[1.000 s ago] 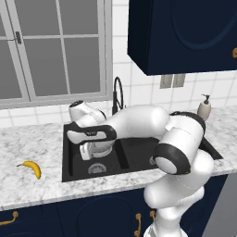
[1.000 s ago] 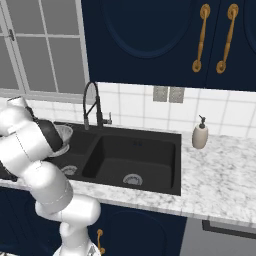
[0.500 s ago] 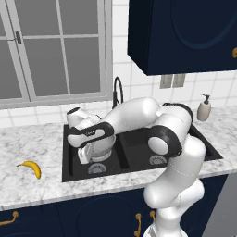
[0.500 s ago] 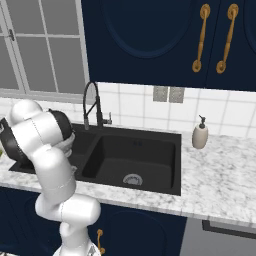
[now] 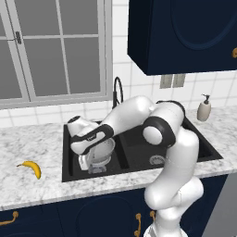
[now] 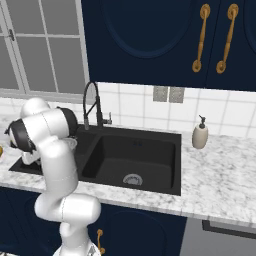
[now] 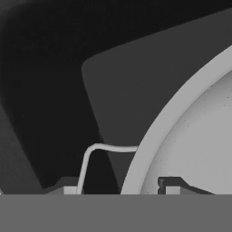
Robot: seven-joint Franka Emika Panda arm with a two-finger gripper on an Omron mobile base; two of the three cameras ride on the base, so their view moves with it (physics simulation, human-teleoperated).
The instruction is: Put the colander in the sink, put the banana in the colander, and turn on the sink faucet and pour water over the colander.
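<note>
A: Where is the colander (image 5: pixel 101 155) located relative to the gripper (image 5: pixel 87 162)?

B: The colander is seen low inside the left basin of the sink (image 5: pixel 139 159), directly at the gripper. In the hand view the two finger tips are placed on either side of the colander's rim (image 7: pixel 156 136): one tip (image 7: pixel 68 186) stands outside the rim, next to the thin wire handle (image 7: pixel 93 156), and the other tip (image 7: pixel 172 185) stands inside the bowl. The jaws are open, with the rim wall between them.

A: Is the colander resting on the basin floor?

B: That cannot be determined. In the left base view the colander is seen just above the round drain, with the gripper at its left edge.

A: Where are the remaining task items?

B: The banana (image 5: pixel 30 168) is lying on the white marbled counter (image 5: pixel 37 143), left of the sink and well apart from the gripper. The sink faucet (image 6: pixel 92 106) is mounted behind the divider between the two basins. A beige soap dispenser (image 6: pixel 200 134) is placed on the counter to the right of the sink.

A: Is any brand, label or writing legible?

B: No legible text is found on any item.
</note>
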